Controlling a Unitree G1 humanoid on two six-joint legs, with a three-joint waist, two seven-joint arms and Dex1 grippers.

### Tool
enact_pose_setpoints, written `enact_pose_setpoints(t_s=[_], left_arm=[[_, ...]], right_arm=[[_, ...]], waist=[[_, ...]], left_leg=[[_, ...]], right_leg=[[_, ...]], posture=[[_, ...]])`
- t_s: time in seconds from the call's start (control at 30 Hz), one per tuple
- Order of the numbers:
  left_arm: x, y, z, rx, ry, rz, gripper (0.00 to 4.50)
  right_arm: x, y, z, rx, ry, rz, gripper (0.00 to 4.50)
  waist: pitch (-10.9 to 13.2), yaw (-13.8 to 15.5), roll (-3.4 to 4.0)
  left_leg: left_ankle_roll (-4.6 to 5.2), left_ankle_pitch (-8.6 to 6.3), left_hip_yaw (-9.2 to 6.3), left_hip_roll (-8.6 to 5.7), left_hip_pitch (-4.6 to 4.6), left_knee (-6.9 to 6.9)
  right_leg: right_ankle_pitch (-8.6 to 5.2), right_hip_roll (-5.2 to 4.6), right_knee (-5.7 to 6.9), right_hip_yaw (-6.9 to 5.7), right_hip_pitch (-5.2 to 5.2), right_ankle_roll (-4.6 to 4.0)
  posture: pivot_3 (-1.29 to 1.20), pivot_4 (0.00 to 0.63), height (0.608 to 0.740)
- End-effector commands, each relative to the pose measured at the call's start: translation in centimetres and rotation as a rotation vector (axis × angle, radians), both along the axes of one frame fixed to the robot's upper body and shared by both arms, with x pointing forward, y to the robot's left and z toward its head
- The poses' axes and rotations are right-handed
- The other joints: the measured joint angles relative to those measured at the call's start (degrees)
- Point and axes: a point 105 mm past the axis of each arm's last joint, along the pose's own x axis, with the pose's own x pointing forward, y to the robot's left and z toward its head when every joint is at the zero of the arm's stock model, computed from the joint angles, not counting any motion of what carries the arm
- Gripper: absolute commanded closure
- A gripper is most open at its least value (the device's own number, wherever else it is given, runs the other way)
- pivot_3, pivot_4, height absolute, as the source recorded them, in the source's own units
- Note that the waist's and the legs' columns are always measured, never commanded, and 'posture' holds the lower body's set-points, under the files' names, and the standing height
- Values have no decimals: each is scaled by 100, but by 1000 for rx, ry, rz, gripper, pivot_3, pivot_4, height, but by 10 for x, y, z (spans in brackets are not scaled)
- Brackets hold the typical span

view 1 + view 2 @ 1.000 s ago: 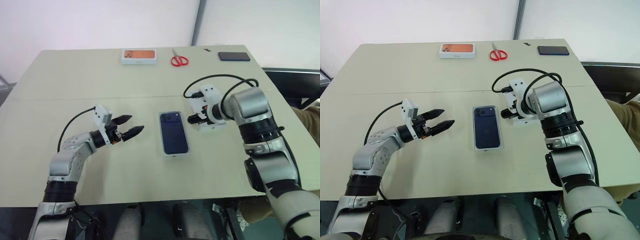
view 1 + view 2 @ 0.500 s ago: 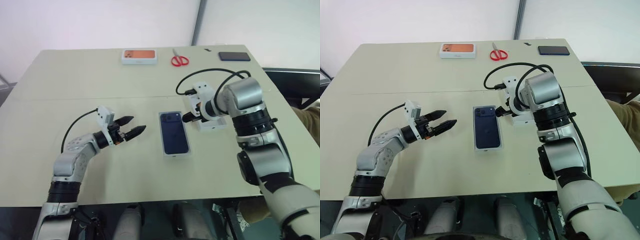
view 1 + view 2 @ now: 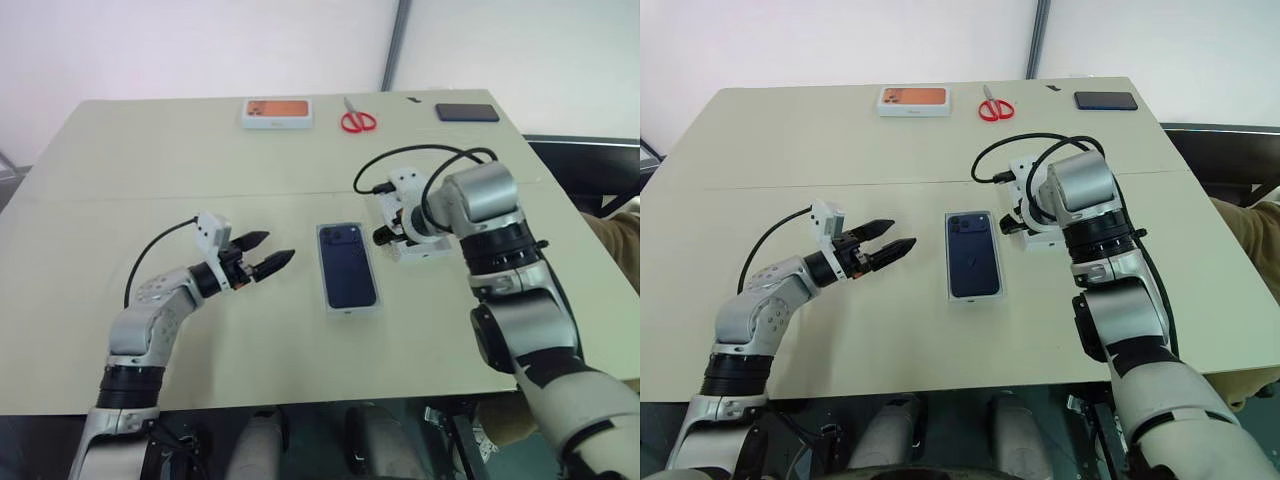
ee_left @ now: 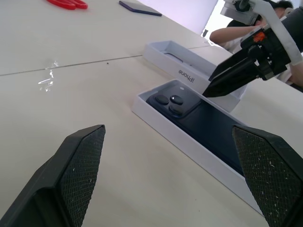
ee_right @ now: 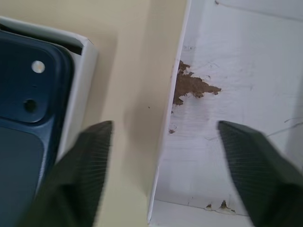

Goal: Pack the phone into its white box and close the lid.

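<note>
Since the phone (image 3: 348, 264) already lies camera-side up in the white box (image 4: 166, 128) at the middle of the worktop (image 3: 150, 170), what is left, I judge, is lifting the lid (image 4: 177, 60), which lies open-side up just beside the box, and setting it on top. My right end effector (image 4: 215, 80) points down at the lid's near wall with its fingers straddling it but not yet clamped, while my left end effector (image 3: 268, 252) hangs wide and empty beside the box. At the far edge of the pale worktop, below a white wall, sit an orange-topped box (image 3: 277, 111), red scissors (image 3: 358, 120) and a black phone (image 3: 467, 112).
</note>
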Motion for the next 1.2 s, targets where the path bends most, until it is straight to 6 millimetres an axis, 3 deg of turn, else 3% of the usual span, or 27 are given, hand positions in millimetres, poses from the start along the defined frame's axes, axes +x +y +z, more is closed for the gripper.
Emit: enact_pose_setpoints(t_s=[0.03, 0.13, 0.27, 0.47, 0.6, 0.83, 1.07, 1.2], left_arm=[[-2, -3, 12, -11, -38, -11, 0], [-2, -3, 14, -13, -37, -9, 0], [-1, -2, 16, -11, -41, -4, 0], [0, 0, 18, -19, -43, 7, 0], [0, 0, 21, -27, -52, 4, 0], [2, 2, 25, -29, -59, 8, 0], [5, 5, 30, -37, -74, 20, 0], [5, 7, 31, -38, -77, 23, 0]], right_arm=[[2, -2, -6, -12, -13, -13, 2968], [-1, -2, -17, -19, 1, -15, 4452], [-3, -2, -22, -20, 7, -15, 4452], [6, -1, -1, 27, -64, -31, 4452], [9, 24, 21, 261, -148, 35, 4452], [5, 54, 55, 509, -314, 177, 4452], [-12, 83, 81, 680, -452, 322, 4452], [-46, 105, 90, 1092, -268, 415, 4452]], waist=[[-1, 0, -1], [-7, -8, -2], [-13, -2, -5], [-13, 0, -5], [-10, -14, 1], [-6, -13, 6], [-5, -7, 9], [-4, -7, 9]], left_leg=[[0, 0, 1, 0, 0, 1], [0, 0, 0, 0, 5, 1], [1, 0, -1, 1, 13, 3], [1, -1, -1, 1, 12, 3], [1, -1, -1, 1, 6, 0], [3, -2, 0, 3, 2, -6], [3, -2, -1, 3, 1, -6], [3, -2, -2, 5, 2, -5]], right_leg=[[0, 0, 0, 0, 0, 0], [0, 1, 0, 0, 6, 0], [0, 2, 0, 0, 17, 0], [0, 2, 0, -1, 16, 0], [0, 2, 0, 0, 6, 0], [0, 4, 0, 1, 0, 0], [0, 3, -1, 0, 0, 0], [0, 4, 0, 0, 0, 0]], posture=[[0, 150, 740], [0, 150, 740], [0, 150, 740], [0, 150, 740], [0, 150, 740], [0, 150, 740], [0, 150, 740], [0, 150, 740]])
